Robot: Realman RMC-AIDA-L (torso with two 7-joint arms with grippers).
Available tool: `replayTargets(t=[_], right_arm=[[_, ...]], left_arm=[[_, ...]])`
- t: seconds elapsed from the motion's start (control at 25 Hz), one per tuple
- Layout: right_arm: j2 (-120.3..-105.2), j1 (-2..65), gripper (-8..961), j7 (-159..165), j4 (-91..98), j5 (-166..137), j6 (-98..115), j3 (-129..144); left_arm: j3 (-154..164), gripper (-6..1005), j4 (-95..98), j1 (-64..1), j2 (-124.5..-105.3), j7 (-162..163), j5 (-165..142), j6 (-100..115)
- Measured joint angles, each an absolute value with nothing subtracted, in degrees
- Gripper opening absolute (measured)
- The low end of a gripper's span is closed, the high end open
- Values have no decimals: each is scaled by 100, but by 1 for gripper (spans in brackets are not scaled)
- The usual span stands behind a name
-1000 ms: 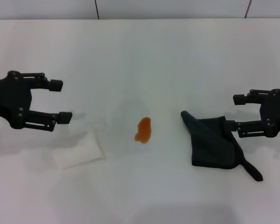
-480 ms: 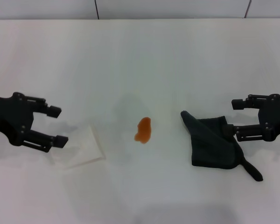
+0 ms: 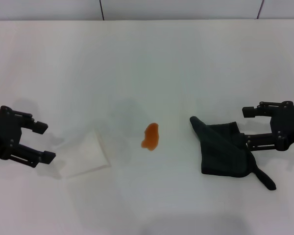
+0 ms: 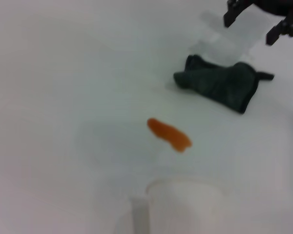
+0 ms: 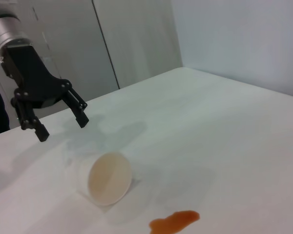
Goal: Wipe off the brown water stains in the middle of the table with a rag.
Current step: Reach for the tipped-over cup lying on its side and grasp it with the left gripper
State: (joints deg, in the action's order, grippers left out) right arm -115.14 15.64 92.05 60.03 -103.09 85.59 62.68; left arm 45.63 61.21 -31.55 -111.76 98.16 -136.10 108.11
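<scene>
**Clearly the right pincer's job: the rag lies at its tips**

Starting at my left, the left pincer (image 3: 36, 142) hangs over the worktop (image 3: 147, 58) with its fingers spread wide and nothing between them. Just beside it, toward the middle, lies a tipped-over pale cup (image 3: 83, 156), its mouth facing the stain. Next comes the brown water stain (image 3: 150, 136), a small orange-brown blot in the middle, well apart from both arms. Further right lies the rag (image 3: 223, 149), dark and crumpled, its long axis running from a pointed corner nearest the stain out to a thin tail on the near right. My right pincer (image 3: 246, 126) is open wide, empty, and its lower finger sits at the rag's right edge; I cannot tell whether it touches. So the rag sits between this pincer and the stain, and I judge the right arm should grasp it and sweep left.
</scene>
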Motion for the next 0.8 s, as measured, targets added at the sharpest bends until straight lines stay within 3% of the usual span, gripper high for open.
replayTargets(t=[0.4, 0.56, 0.8], right_arm=[[-11514, 1577, 829, 9205, 5924, -10300, 8552, 6357], [-11513, 1576, 829, 9205, 5923, -10265, 8553, 6382], [-11514, 1559, 829, 9203, 5924, -10255, 8578, 6381]], left_arm=[[4592, 862, 6075, -3345, -11328, 9662, -14002, 10560], [4692, 862, 6083, -3389, -11507, 9582, -14020, 10469], [4796, 862, 6080, -3366, -11602, 9569, -14087, 10317]])
